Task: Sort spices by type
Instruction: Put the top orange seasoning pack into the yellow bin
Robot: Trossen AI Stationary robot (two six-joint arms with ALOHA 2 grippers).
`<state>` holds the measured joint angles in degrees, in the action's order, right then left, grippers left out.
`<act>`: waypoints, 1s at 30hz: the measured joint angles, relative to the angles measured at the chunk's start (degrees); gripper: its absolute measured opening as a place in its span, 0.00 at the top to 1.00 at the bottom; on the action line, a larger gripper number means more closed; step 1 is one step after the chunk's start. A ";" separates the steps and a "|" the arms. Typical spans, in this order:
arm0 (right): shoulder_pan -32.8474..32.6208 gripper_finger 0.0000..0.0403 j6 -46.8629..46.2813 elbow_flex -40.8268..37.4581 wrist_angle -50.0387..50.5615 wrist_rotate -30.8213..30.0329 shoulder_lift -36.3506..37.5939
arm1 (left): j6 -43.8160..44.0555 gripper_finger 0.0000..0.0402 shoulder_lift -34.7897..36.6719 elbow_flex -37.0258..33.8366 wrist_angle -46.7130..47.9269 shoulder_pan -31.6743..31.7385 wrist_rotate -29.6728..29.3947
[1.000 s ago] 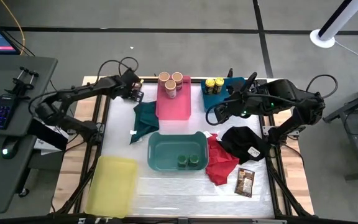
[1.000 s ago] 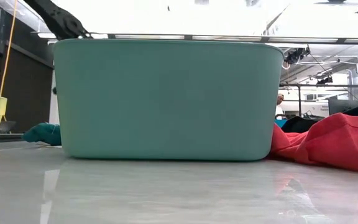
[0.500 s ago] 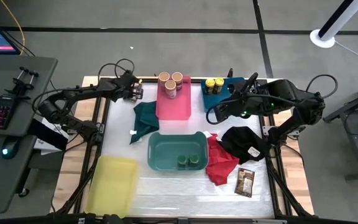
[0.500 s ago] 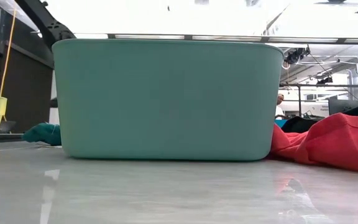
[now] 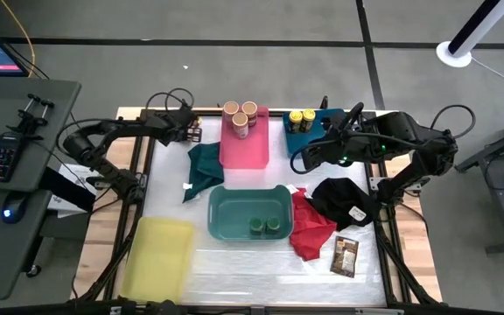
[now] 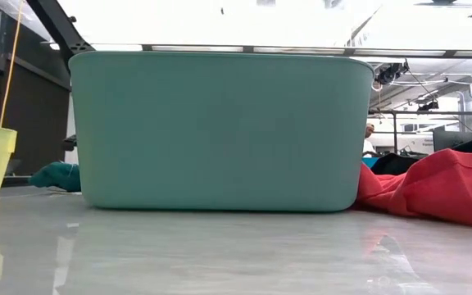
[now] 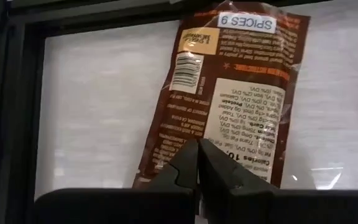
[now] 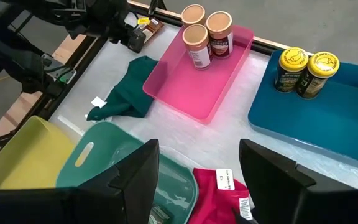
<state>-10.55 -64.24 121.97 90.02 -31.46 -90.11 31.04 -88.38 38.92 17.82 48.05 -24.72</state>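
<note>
Spice jars with tan lids stand in the pink plastic bin at the table's far edge, yellow-lidded jars in the blue bin beside it, green-lidded jars in the teal bin. At the far left corner, the left gripper is clenched on a flat brown spice packet. Another brown packet lies near the red cloth. The right gripper hovers released above the blue bin's near edge.

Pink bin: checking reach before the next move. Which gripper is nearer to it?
Left. The left gripper sits just beside the pink bin; the right gripper hovers farther off, by the blue bin.
</note>
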 joint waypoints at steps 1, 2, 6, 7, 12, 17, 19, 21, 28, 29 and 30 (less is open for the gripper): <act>0.00 0.47 0.01 0.00 0.00 0.00 0.00 | -0.04 1.00 -0.09 0.00 -0.10 -0.17 -0.07; 0.00 0.47 0.01 0.00 0.00 0.02 0.00 | -0.31 1.00 -0.09 0.00 -0.02 -0.22 0.06; 0.00 0.47 0.23 0.00 0.00 0.04 0.00 | -2.30 1.00 0.18 0.09 2.21 -0.86 1.76; 0.00 0.47 0.66 0.00 0.00 0.04 0.00 | -2.80 1.00 0.44 0.09 3.57 -1.25 1.83; 0.00 0.47 2.38 0.00 0.00 0.03 -0.21 | -6.37 1.00 1.63 0.09 9.99 -3.67 0.69; 0.00 0.47 4.39 -0.01 -0.02 0.02 -1.03 | -8.03 1.00 3.31 0.00 17.55 -6.43 0.22; 0.00 0.47 5.28 0.00 0.00 0.04 -1.75 | -8.37 1.00 4.26 -0.04 20.57 -7.92 0.38; 0.00 0.47 6.31 -0.01 0.00 0.19 -2.60 | -9.06 1.00 5.49 -0.09 24.05 -9.62 0.87; 0.00 0.47 10.69 -0.02 -0.01 2.96 -4.51 | -6.26 1.00 10.00 -1.40 35.66 -17.54 4.16; -0.02 0.47 10.93 -0.02 -0.02 3.02 -4.62 | -5.01 1.00 10.96 -2.32 36.02 -18.92 5.12; 0.00 0.47 11.18 -0.02 -0.02 3.01 -4.74 | -3.52 1.00 11.85 -3.25 36.25 -20.36 6.22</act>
<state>-10.55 -53.06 121.95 90.00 -28.46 -94.85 27.52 -76.53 35.67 54.07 27.69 -18.50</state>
